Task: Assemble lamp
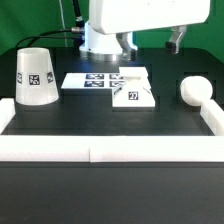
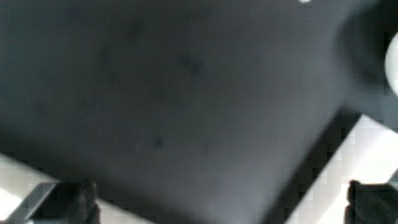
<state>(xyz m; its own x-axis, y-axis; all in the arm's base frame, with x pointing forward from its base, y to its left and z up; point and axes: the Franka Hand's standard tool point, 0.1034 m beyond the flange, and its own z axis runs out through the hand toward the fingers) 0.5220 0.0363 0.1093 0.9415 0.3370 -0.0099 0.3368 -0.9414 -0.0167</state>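
The white cone shade [image 1: 36, 75] stands at the exterior view's left. The flat square base [image 1: 133, 92] lies near the middle, beside the marker board [image 1: 95, 80]. The round-headed bulb [image 1: 195, 91] lies at the exterior view's right. My gripper [image 1: 176, 40] hangs high at the front right, higher and nearer the front than the bulb and clear of all parts. In the wrist view my gripper [image 2: 217, 205] is open and empty over the black table, its two fingertips [image 2: 63, 200] far apart. A white curved edge [image 2: 391, 55] shows there, perhaps the bulb; the view is blurred.
A white border rail [image 1: 100, 150] runs along the front of the black table and up both sides [image 1: 212, 118]. It also shows in the wrist view [image 2: 347, 160]. The arm's white base [image 1: 108, 35] stands at the back centre.
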